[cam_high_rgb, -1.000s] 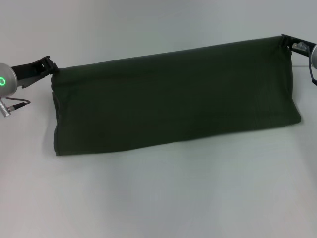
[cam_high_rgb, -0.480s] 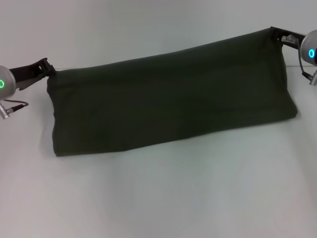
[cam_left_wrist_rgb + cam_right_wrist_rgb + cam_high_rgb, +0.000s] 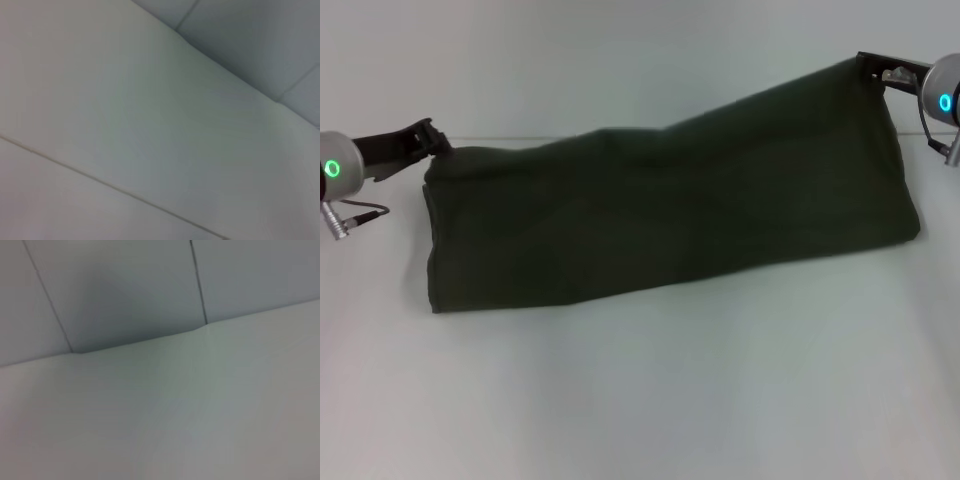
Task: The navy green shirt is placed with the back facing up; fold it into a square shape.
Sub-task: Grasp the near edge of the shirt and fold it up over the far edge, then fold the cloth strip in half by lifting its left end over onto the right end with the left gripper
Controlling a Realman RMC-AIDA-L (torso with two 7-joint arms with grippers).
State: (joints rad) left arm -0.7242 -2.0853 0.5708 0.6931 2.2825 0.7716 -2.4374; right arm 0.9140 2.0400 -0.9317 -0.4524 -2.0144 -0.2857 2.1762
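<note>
The left tool (image 3: 432,140) is closed on the far left corner of the navy green shirt (image 3: 670,215). The right tool (image 3: 876,70) is closed on the far right corner, held higher. The near edge of the shirt lies on the surface (image 3: 650,400).

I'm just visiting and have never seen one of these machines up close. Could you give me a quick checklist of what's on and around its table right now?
Surface: pale table, thin seam near the far edge.
Job's things: navy green shirt, held up by two top corners, right corner higher, lower edge on the table.
Clutter: nothing seen.
Grippers: left gripper shut on the shirt's left corner; right gripper shut on its right corner.
Cables: thin cable at the left wrist.
Surroundings: wrist views show only pale panels.
</note>
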